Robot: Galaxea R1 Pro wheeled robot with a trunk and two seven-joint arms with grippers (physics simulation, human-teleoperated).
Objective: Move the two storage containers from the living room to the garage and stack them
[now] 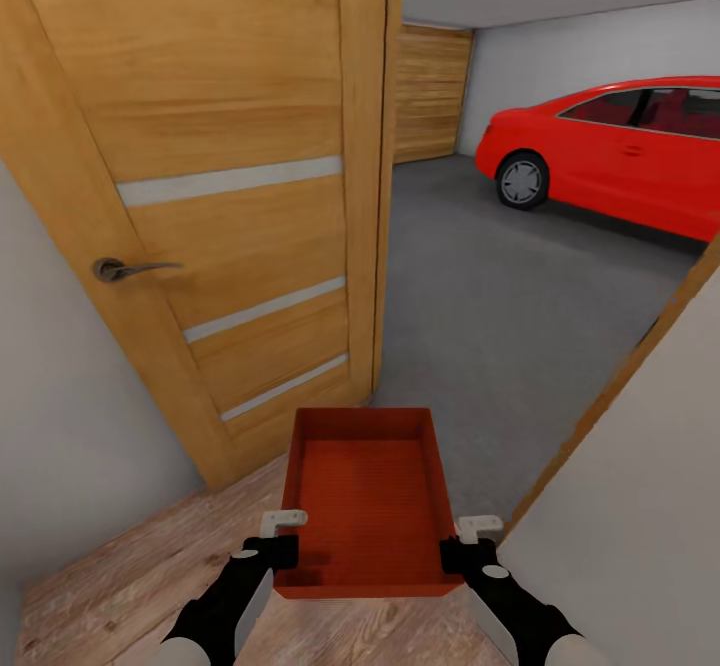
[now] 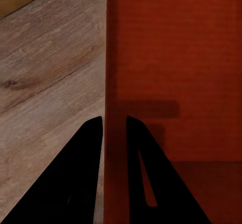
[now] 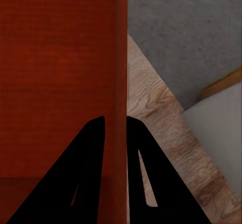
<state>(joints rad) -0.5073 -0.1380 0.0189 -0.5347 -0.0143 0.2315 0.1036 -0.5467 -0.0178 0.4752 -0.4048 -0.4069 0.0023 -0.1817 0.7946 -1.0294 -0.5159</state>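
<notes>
Open doorway between wooden door (image 1: pixel 230 196) and white wall (image 1: pixel 640 506); bare grey floor (image 1: pixel 480 306) beyond.

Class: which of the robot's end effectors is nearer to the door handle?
Left. The left end effector grips the storage container's wall on the side toward the door handle; the right end effector grips the opposite wall, farther away.

red car (image 1: pixel 620 156) stands on the grey garage floor (image 1: pixel 480 326).
</notes>
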